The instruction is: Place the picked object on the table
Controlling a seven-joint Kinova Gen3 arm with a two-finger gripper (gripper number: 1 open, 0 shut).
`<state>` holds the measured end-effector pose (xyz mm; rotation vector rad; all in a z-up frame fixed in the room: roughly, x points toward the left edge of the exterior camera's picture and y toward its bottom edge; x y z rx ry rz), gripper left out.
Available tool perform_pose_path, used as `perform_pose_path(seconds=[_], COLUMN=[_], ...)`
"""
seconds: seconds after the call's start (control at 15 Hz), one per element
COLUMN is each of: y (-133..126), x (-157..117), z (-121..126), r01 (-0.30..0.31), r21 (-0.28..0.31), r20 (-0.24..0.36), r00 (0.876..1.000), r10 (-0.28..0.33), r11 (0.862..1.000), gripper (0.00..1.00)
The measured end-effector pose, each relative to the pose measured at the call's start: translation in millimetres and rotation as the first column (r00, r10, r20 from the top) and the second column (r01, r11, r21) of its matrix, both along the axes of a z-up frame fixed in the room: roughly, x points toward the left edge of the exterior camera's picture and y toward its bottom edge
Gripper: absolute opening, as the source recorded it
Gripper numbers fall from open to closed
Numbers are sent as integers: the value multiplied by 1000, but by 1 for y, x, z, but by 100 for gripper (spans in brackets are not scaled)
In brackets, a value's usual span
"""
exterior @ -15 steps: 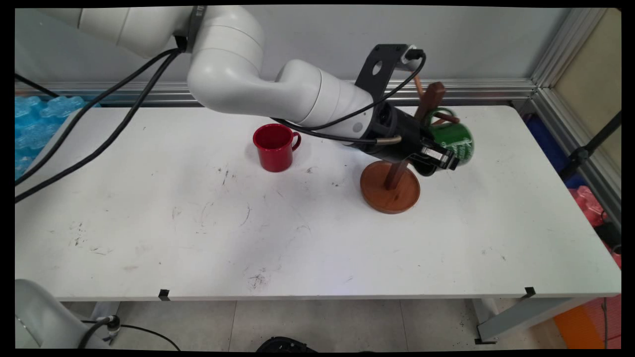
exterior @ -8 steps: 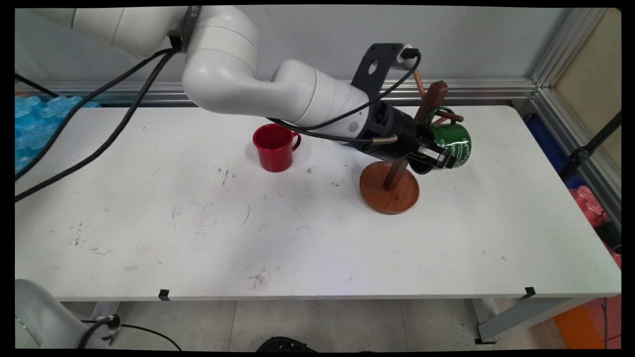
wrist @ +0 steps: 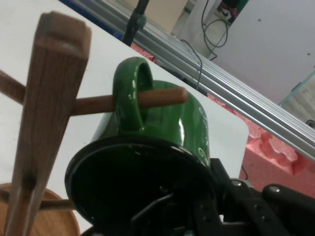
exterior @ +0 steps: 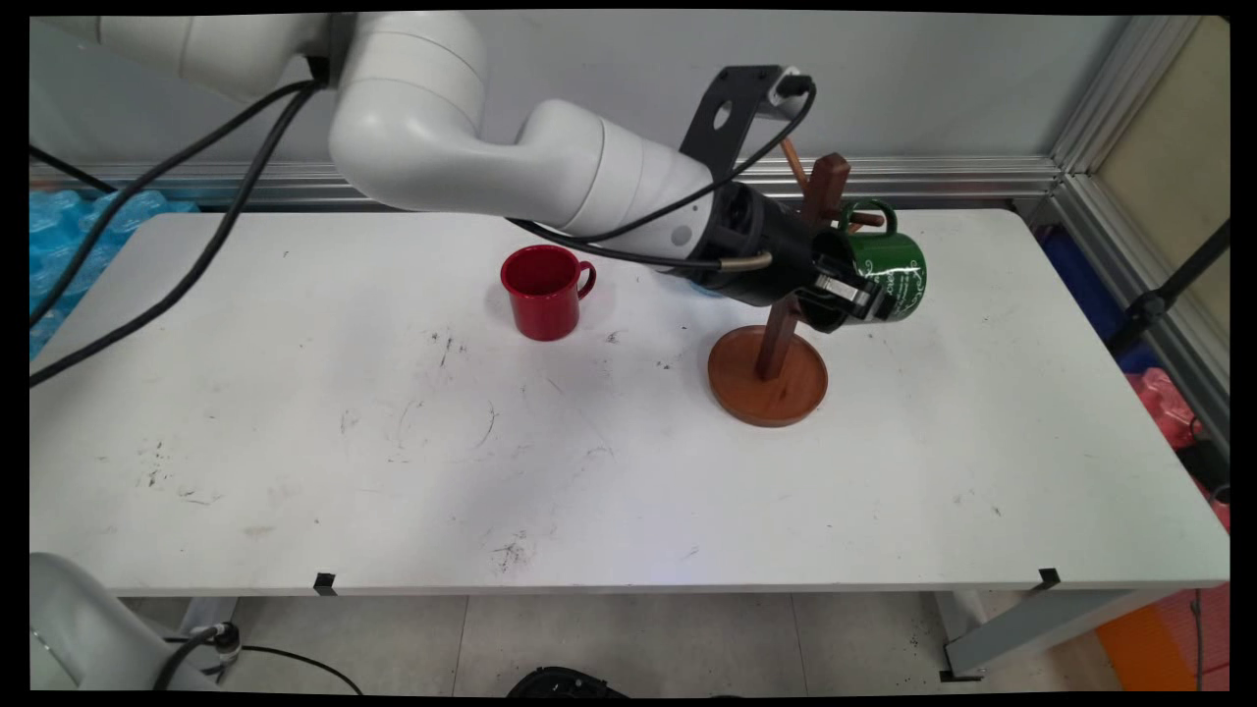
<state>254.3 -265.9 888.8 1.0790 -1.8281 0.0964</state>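
Tool grips green mug, handle on wooden rack peg.

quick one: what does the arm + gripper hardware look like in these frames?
White arm of rounded glossy links, with black cables hanging along it. A black bracket with a round hole sits at the wrist. Black two-finger gripper with silver metal at its fingers.
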Motion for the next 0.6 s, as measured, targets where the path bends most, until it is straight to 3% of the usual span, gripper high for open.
perform_pose_path(seconds=[0.6], y=[9], x=[12], z=[17], r01=[25], r21=[-24], r20=[-5], r00=[1000], r10=[-25], r11=[999], gripper=[0])
